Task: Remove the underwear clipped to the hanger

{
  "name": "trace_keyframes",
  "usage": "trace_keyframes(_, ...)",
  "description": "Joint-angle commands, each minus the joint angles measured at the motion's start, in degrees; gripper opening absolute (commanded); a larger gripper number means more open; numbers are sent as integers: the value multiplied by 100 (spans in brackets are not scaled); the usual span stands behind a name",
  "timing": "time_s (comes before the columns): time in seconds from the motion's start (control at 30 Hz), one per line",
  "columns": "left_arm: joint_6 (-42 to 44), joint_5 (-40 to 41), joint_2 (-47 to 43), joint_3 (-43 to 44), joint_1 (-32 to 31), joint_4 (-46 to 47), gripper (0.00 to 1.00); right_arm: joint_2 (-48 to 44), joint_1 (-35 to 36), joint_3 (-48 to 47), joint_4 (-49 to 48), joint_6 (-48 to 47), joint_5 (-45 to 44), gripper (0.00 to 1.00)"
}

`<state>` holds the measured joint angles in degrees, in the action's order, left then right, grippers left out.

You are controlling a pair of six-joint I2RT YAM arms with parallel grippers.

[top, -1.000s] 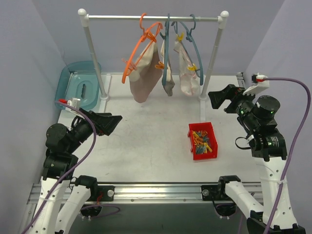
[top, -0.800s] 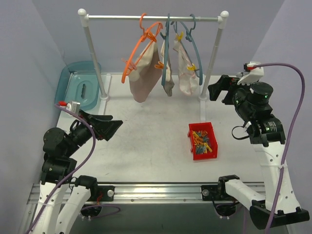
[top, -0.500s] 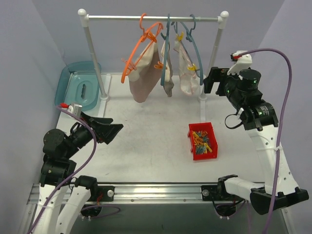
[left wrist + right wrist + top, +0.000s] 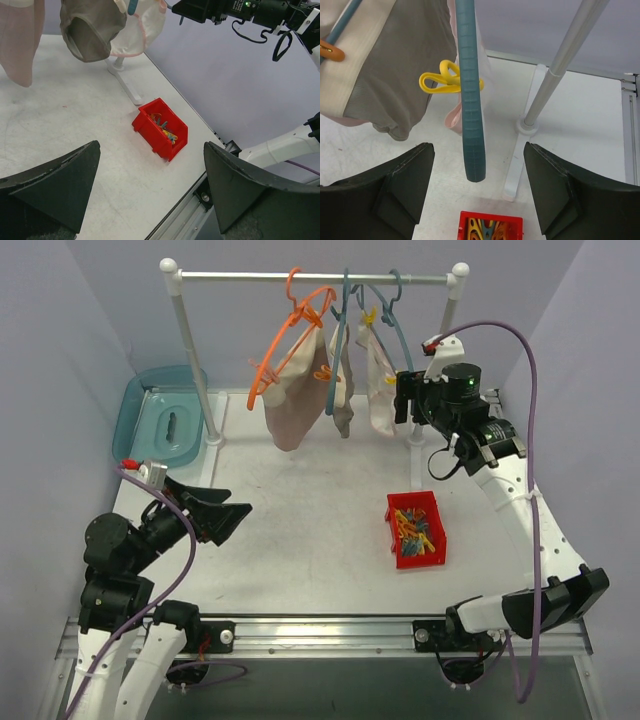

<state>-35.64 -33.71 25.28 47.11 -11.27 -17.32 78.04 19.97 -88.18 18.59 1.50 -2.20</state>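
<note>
Three briefs hang from a rail: dusty pink underwear point(image 4: 298, 400) on an orange hanger point(image 4: 285, 335), taupe underwear point(image 4: 345, 405) and white underwear with pink trim point(image 4: 383, 390) on teal hangers point(image 4: 404, 350). My right gripper point(image 4: 403, 398) is open and empty, raised right beside the white briefs. In the right wrist view the teal hanger's end point(image 4: 471, 100) hangs between my spread fingers point(image 4: 405, 190), with a yellow clip point(image 4: 446, 82) on it and the taupe cloth point(image 4: 395, 85) to the left. My left gripper point(image 4: 235, 515) is open and empty, raised at the near left.
A red bin point(image 4: 415, 528) of coloured clips sits on the table right of centre; it also shows in the left wrist view point(image 4: 161, 129). A teal tub point(image 4: 165, 425) stands at the back left. The rail's posts point(image 4: 195, 360) and feet point(image 4: 520, 150) stand on the table.
My right arm has dropped a little and swung left toward the rail, ending beside the white briefs. My left gripper has moved a little nearer.
</note>
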Motion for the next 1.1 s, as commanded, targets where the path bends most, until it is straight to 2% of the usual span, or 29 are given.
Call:
trace_keyframes(0.0, 101, -127, -84, 158, 2, -78, 94, 62, 7, -322, -584, -106, -115, 73)
trace_keyframes(0.03, 110, -127, -102, 175, 2, -104, 94, 149, 7, -340, -611, -106, -71, 67)
trace_keyframes(0.13, 154, -92, -163, 193, 2, -184, 94, 316, 7, -419, -681, -254, 175, 58)
trace_keyframes(0.37, 285, -39, -234, 272, 2, -386, 94, 563, -2, -516, -672, -159, 501, 59)
trace_keyframes(0.5, 321, -39, -225, 263, 2, -412, 94, 668, -19, -577, -681, -150, 501, 54)
trace_keyframes(0.6, 338, -39, -225, 272, 2, -447, 94, 712, -63, -595, -707, -150, 510, 39)
trace_keyframes(0.63, 347, -39, -234, 272, 2, -465, 94, 730, -80, -604, -708, -150, 545, 28)
trace_keyframes(0.7, 347, -30, -234, 272, 2, -491, 94, 739, -116, -586, -725, -19, 589, 18)
trace_keyframes(0.73, 356, -21, -269, 263, 2, -509, 94, 730, -124, -577, -725, 0, 606, 9)
trace_keyframes(0.8, 329, -21, -295, 237, 2, -509, 94, 756, -177, -577, -734, 26, 641, 1)
trace_keyframes(1.07, 303, 5, -234, 246, 2, -448, 93, 546, -265, -560, -1094, 26, 931, 0)
